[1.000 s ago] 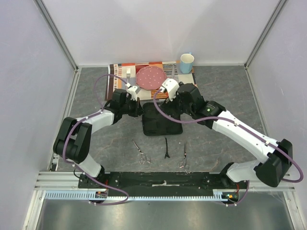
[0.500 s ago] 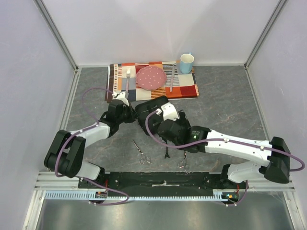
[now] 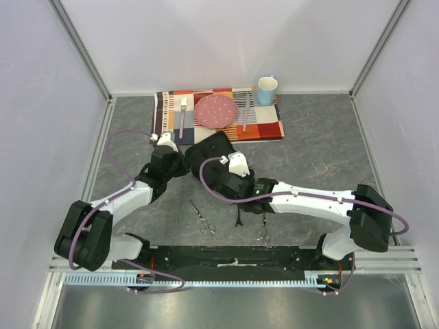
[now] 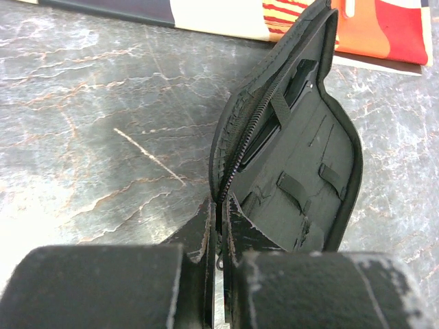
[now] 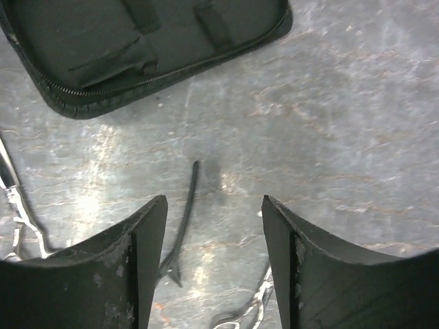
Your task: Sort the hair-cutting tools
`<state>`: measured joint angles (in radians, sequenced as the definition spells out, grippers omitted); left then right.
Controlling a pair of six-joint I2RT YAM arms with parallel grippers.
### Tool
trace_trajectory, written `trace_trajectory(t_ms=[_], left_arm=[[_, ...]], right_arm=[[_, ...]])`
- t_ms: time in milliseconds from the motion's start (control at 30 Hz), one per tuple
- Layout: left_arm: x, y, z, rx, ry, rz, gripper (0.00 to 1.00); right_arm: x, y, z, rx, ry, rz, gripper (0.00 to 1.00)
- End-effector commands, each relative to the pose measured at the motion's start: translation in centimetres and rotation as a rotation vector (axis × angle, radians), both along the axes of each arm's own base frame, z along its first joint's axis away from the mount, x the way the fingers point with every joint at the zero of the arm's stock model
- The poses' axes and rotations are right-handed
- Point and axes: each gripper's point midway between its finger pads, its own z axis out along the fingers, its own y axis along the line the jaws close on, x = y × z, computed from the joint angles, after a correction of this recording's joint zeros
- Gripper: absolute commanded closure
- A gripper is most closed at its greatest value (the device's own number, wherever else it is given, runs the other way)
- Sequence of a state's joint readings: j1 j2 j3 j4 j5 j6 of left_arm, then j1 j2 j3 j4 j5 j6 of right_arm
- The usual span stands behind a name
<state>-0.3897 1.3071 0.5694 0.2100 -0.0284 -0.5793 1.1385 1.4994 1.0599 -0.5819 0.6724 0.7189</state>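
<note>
The black zip case [image 3: 208,149] lies open on the grey table. My left gripper [image 3: 181,164] is shut on its zipper edge [image 4: 236,147] and holds that half up; elastic loops show inside the case [image 4: 309,178]. My right gripper [image 3: 233,192] is open and empty, hovering above the table just near of the case [image 5: 137,48]. A thin black hair clip [image 5: 184,216] lies below, between its fingers; it also shows in the top view [image 3: 238,216]. One pair of silver scissors [image 3: 200,218] lies to the clip's left and another [image 3: 263,229] to its right [image 5: 257,301].
A striped placemat [image 3: 267,127] at the back carries a pink plate [image 3: 216,110], a fork [image 3: 182,114] and a knife [image 3: 245,118]. A light blue cup [image 3: 267,89] stands at its right corner. White walls close in the sides and back.
My right arm has left the case and swung toward the near edge, over the clip. My left gripper has pulled the case's edge left, and the case now stands open.
</note>
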Motion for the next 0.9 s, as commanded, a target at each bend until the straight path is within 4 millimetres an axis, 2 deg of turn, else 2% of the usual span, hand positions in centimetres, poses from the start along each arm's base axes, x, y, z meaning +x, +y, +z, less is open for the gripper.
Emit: trace_trajectory(t_ms=[0,33,167,333,667,833,867], left_arm=[[0.4,1.2,1.3,-0.003,-0.019,0.092,0.98],[0.3,1.3,1.2,0.002,-0.013,0.096,0.98],[0.2,1.7,1.1,0.003,-0.005,0.125,0.98],[-0.1,2.5,0.9,0.018,-0.003,0.158,0.98],[-0.4,3.2,0.4,0.036,0.016,0.195,0.98],[-0.4,3.4,0.3,0.043,0.019,0.203,0.98],[-0.3,3.4,0.4,0.044,0.015,0.204,0.98]], right_arm=[[-2.0,2.2,-2.2,0.113,0.111,-0.027,0.39],[-2.3,2.1,-2.7,0.116,0.124,-0.039,0.44],[-3.1,2.0,-4.5,0.126,0.142,-0.106,0.47],[-3.4,1.4,-6.2,0.115,0.156,-0.153,0.46],[-4.8,1.5,-9.5,0.129,0.239,-0.179,0.49],[-5.5,1.3,-10.8,0.133,0.268,-0.190,0.55],[-5.6,1.3,-10.9,0.131,0.271,-0.191,0.59]])
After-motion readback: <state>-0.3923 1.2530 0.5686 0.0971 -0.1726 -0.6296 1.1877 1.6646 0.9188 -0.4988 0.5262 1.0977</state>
